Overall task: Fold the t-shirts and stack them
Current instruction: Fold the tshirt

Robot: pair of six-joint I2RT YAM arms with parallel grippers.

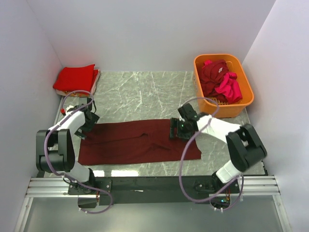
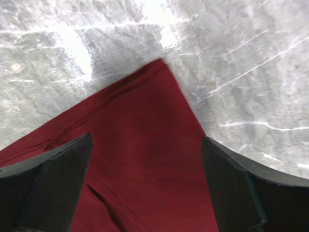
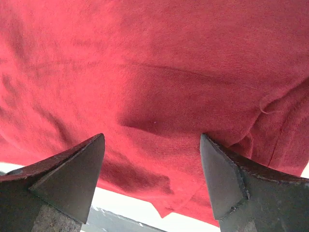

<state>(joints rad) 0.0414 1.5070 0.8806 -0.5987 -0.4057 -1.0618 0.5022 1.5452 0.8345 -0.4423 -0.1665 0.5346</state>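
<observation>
Grey marble table [image 1: 145, 92] is being spanned by a dark maroon pair of trousers [image 1: 130, 142]; with left gripper [image 2: 147, 145] and right gripper [image 3: 152, 140] spread, its far edge is best pinched evenly.

Bare marble table [image 1: 140, 92] is lying open across the middle, between the folded red t-shirts [image 1: 76, 78] occupying the far-left corner and the orange basket [image 1: 224, 87] blocking the far right. The maroon pair of trousers [image 1: 135, 142] is covering the near strip, and white walls [image 1: 24, 72] are closing in both sides.
</observation>
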